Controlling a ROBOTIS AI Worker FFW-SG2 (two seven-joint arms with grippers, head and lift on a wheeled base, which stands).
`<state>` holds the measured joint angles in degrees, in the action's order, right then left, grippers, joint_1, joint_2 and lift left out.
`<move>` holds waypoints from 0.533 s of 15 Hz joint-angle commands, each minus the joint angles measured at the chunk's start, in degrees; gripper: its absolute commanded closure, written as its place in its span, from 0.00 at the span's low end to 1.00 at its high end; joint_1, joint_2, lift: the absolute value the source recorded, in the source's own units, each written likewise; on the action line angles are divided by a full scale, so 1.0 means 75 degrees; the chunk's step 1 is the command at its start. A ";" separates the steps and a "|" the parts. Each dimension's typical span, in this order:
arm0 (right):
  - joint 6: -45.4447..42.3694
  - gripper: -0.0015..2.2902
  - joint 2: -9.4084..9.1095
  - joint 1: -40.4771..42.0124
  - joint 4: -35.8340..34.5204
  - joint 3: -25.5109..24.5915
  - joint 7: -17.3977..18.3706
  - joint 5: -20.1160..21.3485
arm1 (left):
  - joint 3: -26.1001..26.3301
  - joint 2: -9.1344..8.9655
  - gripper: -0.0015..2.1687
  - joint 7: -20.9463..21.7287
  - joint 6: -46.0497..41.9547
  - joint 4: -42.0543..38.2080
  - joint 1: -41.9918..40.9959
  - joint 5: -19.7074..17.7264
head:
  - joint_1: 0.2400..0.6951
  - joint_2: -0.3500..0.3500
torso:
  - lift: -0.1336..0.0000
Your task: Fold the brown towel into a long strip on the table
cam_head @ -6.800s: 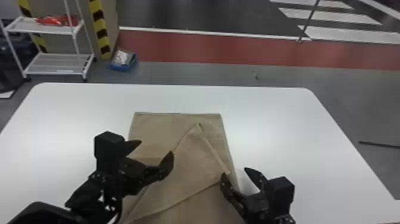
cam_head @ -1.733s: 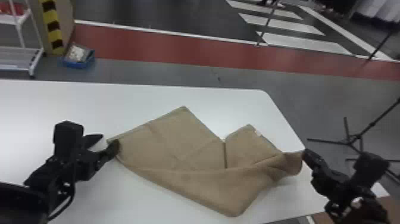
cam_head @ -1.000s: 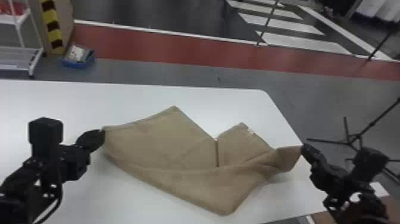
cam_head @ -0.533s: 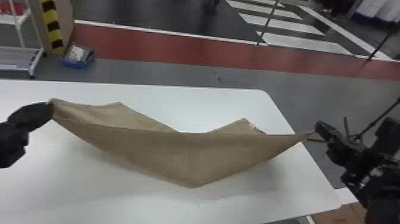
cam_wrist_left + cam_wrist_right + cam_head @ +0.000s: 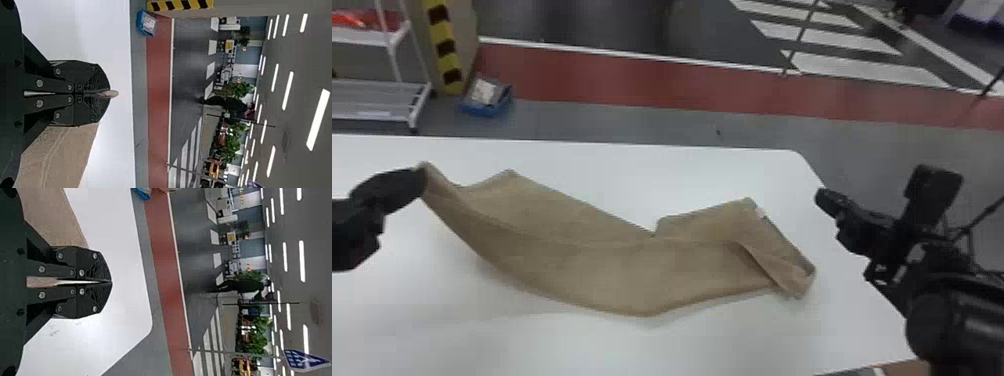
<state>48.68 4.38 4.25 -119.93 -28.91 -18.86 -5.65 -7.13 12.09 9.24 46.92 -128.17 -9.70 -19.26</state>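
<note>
Flat white counter point(image 5: 497, 345) sits under the brown cloth towel point(image 5: 612, 265). Black left gripper point(image 5: 110, 93) pinches its raised corner; black right gripper point(image 5: 110, 282) has closed, empty jaws. Folding looks partway; next, lay that corner straight.

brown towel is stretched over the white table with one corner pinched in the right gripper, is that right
Not quite: the corner is pinched in the left gripper, as the left wrist view shows. The brown towel is stretched over the white table, as you say.
</note>
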 commanded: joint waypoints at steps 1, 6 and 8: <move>0.0067 0.19 -0.0162 0.0371 0.0076 0.0268 -0.0169 0.0015 | -0.0022 0.0005 0.80 0.0046 -0.0143 0.0297 0.0051 0.0014 | 1.00 0.18 | 0.08; -0.0964 0.16 -0.0591 0.2059 -0.0475 0.0186 -0.0532 -0.0160 | 0.0013 0.0075 0.80 0.0139 -0.0284 0.0613 0.0191 0.0002 | 1.00 0.26 | 0.08; -0.1339 0.16 -0.0591 0.2621 -0.0674 0.0151 -0.0720 -0.0160 | 0.0083 0.0075 0.80 0.0151 -0.0448 0.0707 0.0215 -0.0010 | 1.00 0.26 | 0.08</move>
<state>40.66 0.05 21.02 -123.99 -27.64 -23.92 -6.79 -6.85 12.68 10.38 44.41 -123.39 -8.23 -19.26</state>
